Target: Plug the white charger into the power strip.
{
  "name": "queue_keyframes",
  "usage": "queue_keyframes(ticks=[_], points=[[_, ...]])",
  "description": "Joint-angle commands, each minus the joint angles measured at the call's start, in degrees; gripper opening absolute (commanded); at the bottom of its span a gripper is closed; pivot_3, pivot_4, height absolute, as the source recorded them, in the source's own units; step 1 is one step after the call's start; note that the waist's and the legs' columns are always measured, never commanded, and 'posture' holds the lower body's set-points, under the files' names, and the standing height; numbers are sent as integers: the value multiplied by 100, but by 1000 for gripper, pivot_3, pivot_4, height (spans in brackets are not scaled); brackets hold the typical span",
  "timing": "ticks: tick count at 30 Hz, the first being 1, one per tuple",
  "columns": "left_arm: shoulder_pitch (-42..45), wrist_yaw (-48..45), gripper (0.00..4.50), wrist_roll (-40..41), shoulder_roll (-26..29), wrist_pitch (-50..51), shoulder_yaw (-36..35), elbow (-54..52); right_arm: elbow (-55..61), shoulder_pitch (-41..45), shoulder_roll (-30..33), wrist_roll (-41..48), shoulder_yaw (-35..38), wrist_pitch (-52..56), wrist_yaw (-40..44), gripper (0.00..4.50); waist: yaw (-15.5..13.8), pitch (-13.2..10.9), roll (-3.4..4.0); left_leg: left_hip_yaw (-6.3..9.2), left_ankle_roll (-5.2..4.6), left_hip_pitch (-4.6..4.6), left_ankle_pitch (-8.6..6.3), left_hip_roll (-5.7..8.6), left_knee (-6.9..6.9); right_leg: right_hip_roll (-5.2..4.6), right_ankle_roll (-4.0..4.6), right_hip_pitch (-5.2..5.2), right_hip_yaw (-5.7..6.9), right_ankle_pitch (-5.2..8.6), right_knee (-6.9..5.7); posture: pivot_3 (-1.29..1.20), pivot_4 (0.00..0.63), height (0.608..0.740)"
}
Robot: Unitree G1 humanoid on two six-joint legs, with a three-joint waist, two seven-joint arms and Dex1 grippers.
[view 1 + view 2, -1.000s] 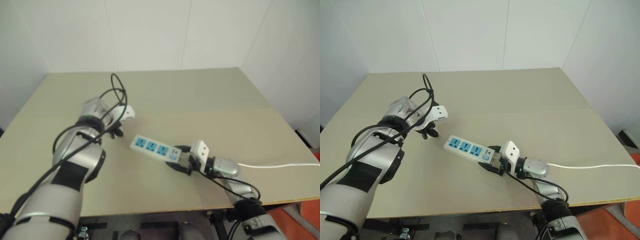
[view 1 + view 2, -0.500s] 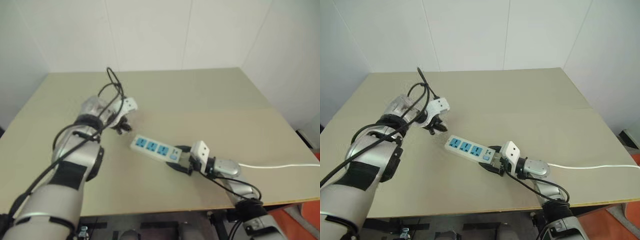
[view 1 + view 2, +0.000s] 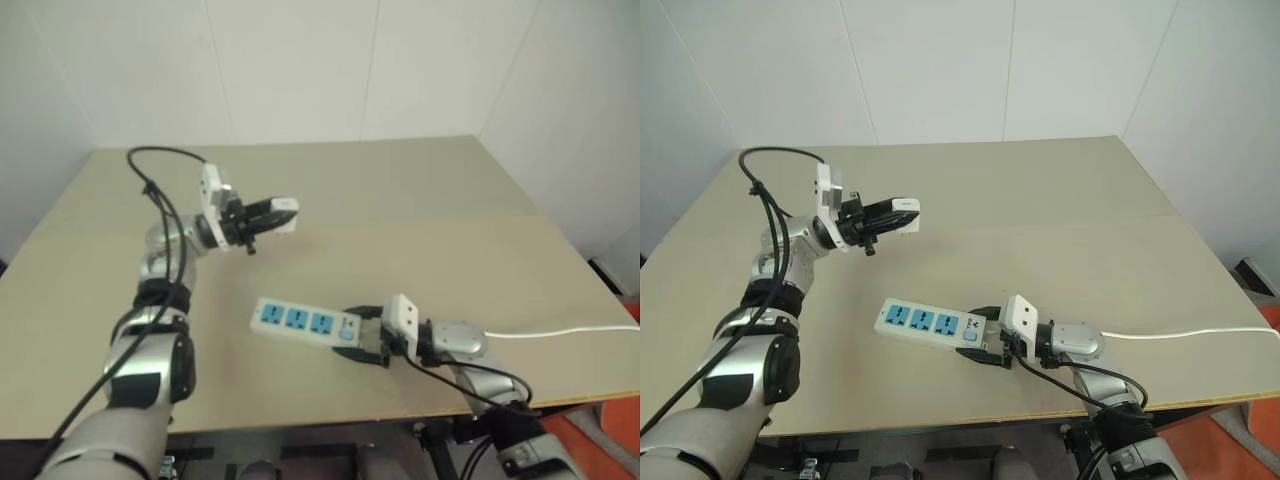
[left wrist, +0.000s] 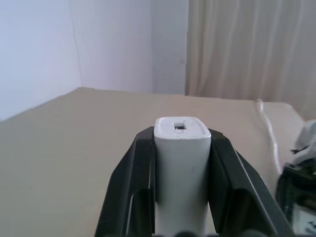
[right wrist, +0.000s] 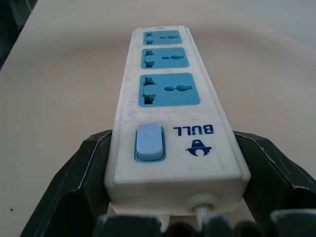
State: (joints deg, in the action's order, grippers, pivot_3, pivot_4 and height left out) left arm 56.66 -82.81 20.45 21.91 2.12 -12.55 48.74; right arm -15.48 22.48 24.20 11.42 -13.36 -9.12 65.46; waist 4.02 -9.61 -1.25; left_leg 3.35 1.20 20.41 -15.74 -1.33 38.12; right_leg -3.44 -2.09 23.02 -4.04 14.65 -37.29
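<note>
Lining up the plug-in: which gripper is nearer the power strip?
Right. The right gripper straddles the switch end of the power strip; the left gripper holds the white charger raised above the table, apart from it.

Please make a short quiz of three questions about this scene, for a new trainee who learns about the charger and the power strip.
1. True or false: the white charger is already plugged into the power strip.
2. What does the left gripper hold? A) the white charger B) the cord C) nothing
3. Fill in: the right gripper has its fingers around the end of the strip that bears the ____.

Key:
1. False. The charger is held in the air, apart from the strip, and all three blue sockets are free.
2. A.
3. Switch; the thin white cord also leaves from this end.
</note>
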Motion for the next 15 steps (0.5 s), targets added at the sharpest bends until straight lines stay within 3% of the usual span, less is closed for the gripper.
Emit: queue_keyframes(ticks=[1, 10, 15], points=[[-258, -209, 1009, 567, -163, 625, 19, -923, -631, 359, -25, -261, -279, -263, 407, 3418, 8, 1, -1, -1, 0, -4, 0, 0, 0, 0, 0, -2, -1, 0, 2, 0, 150, 740], [-801, -183, 1009, 1255, -181, 2229, 224, -2012, -1850, 1238, -81, -239, -291, -365, 1182, 3418, 28, 4, 0, 1, 0, -15, 0, -7, 3, 8, 1, -5, -2, -1, -15, 0, 150, 740], [-1161, 113, 1009, 1310, -308, 2321, 266, -2372, -2135, 1310, -157, -323, -270, -536, 1169, 3418, 4, 8, 0, 3, 0, -23, 0, -8, 4, 5, 1, -22, 0, -1, -15, 0, 150, 740]])
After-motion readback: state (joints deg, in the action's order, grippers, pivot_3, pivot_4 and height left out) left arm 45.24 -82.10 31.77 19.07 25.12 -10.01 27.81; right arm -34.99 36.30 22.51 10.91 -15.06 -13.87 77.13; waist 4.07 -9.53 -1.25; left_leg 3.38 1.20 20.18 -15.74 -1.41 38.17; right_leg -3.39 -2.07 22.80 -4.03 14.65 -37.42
